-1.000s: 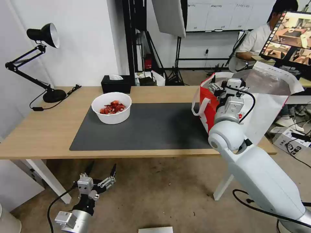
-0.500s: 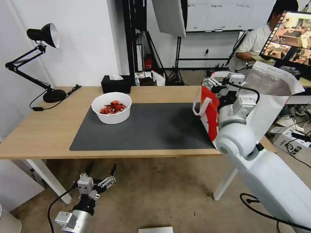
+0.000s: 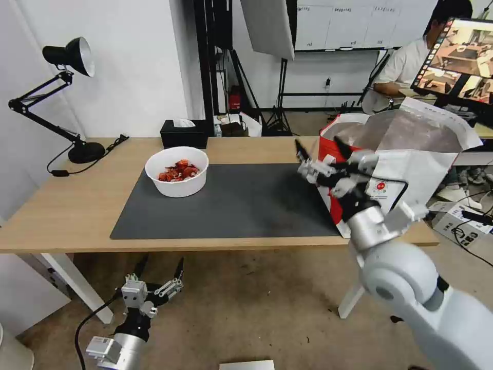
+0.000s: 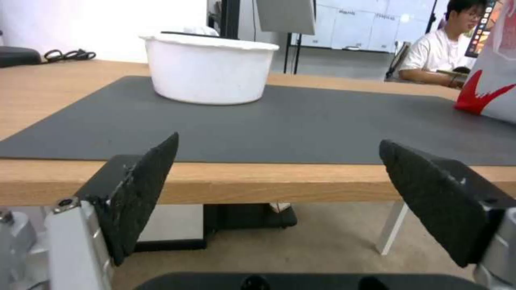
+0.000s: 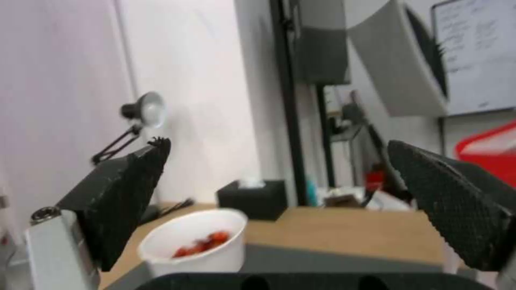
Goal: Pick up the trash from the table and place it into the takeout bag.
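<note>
A white bowl of red scraps (image 3: 177, 170) stands at the mat's back left corner on the table (image 3: 77, 205); it also appears as the bowl (image 4: 209, 68) in the left wrist view and the bowl (image 5: 196, 246) in the right wrist view. The red-and-white takeout bag (image 3: 405, 169) stands open at the table's right end, foil lining showing. My right gripper (image 3: 321, 152) hangs open and empty above the mat, just left of the bag. My left gripper (image 3: 159, 267) is parked low in front of the table edge, open.
A black tissue box (image 3: 184, 133) sits at the table's back edge behind the bowl. A black desk lamp (image 3: 61, 97) stands at the back left. The dark grey mat (image 3: 241, 205) lies between bowl and bag. A person sits at a monitor behind the bag.
My right gripper has come out from over the bag's mouth, moving left to hang over the mat. The left arm has not moved.
</note>
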Controlling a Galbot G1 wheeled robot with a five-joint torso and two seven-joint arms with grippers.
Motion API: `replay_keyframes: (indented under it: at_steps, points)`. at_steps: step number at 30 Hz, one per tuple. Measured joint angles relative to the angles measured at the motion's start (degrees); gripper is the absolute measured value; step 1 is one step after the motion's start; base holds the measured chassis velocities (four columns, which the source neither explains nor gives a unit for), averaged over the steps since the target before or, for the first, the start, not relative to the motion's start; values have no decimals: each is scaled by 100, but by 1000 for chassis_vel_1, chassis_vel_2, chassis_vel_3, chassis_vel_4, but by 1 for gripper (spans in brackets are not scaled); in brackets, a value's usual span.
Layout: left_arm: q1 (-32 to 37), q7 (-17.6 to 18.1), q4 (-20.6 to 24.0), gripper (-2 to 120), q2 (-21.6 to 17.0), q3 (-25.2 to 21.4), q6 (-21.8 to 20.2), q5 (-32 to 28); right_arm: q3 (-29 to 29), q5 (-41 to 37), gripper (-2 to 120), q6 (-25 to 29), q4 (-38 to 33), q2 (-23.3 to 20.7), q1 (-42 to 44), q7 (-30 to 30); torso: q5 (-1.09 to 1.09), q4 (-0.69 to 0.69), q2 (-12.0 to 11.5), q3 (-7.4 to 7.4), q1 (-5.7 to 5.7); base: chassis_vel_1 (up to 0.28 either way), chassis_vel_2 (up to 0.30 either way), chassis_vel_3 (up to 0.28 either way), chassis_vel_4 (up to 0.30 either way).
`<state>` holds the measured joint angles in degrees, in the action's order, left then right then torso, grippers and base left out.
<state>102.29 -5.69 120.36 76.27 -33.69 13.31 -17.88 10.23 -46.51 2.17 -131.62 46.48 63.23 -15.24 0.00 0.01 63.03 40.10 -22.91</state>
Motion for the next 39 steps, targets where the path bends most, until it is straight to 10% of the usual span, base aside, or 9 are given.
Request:
replay_keyframes:
  at_steps: [15, 39]
  points:
    - [84, -17, 24, 100, 73, 22, 96, 92, 323, 1657, 100, 1128, 490, 485, 2773, 650, -1, -1, 0, 0, 0, 0, 0, 0, 0]
    - [123, -161, -55, 100, 9, -60, 144, 46, 376, 2192, 100, 1220, 1188, 650, 2848, 66, 0, -1, -1, 0, 0, 0, 0, 0, 0]
